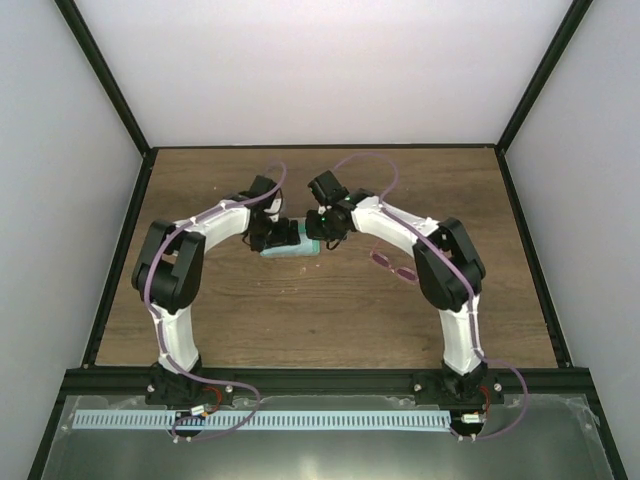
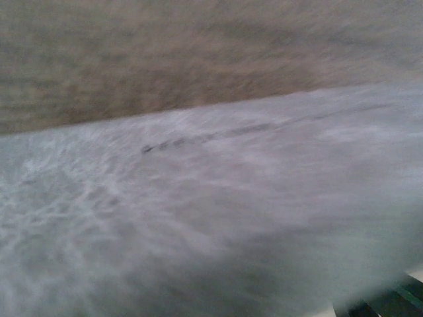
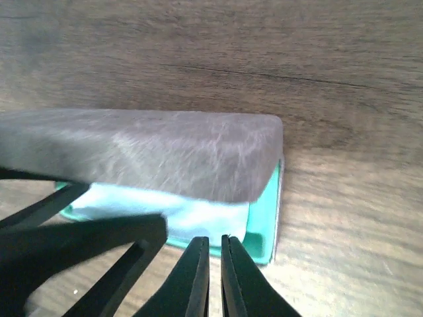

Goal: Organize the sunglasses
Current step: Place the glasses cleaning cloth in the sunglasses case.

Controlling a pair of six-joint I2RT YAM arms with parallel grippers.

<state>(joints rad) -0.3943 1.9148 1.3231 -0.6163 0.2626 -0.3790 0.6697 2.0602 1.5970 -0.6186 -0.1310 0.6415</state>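
Observation:
The sunglasses (image 1: 393, 267), a thin pink-purple pair, lie on the table right of the case, partly under my right arm. The grey case (image 1: 290, 248) sits mid-table between both grippers. In the right wrist view its grey lid (image 3: 152, 152) hangs partly lowered over the green lining (image 3: 264, 224) and a light blue cloth (image 3: 198, 214) inside. My right gripper (image 3: 215, 247) is shut and empty, just above the case's right end; it also shows in the top view (image 1: 322, 235). My left gripper (image 1: 268, 235) is at the lid's left end, one finger (image 3: 79, 241) under the lid. The blurred lid (image 2: 198, 218) fills the left wrist view.
Wooden table (image 1: 250, 320) inside a walled enclosure with black frame posts. Both arms arch inward over the table's middle. A strip of bare wood (image 2: 165, 59) shows beyond the lid in the left wrist view.

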